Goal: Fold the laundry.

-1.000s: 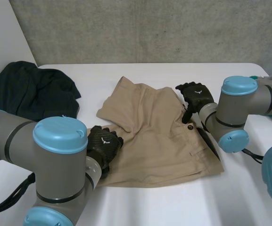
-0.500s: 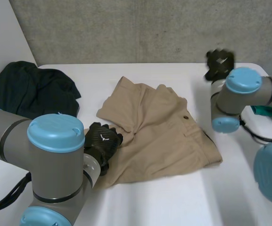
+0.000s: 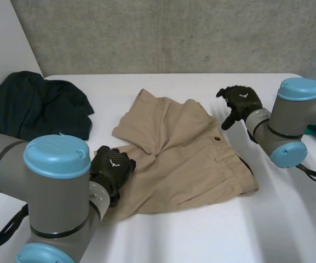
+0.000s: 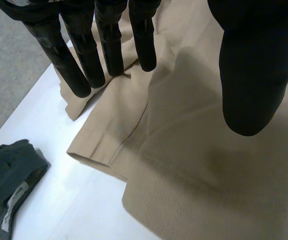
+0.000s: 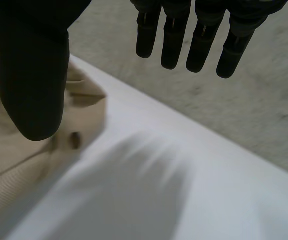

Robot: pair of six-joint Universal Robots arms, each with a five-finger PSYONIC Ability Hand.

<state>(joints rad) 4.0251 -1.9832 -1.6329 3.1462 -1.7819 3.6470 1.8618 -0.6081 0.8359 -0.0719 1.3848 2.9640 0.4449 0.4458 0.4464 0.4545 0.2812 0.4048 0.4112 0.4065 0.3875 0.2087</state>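
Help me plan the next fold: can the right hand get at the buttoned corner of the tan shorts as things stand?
Probably yes. The right hand is open, right beside the buttoned corner of the tan shorts, and only bare table lies around it.

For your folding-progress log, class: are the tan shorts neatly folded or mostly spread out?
Mostly spread: the tan shorts lie open across the white table, only one leg doubled over beside the left hand.

head view looks down from between and behind the arms over the counter (image 3: 174,241). wrist views sit close along the left robot hand (image 4: 248,75) and right robot hand (image 5: 31,75); all three share the tan shorts (image 3: 185,159).
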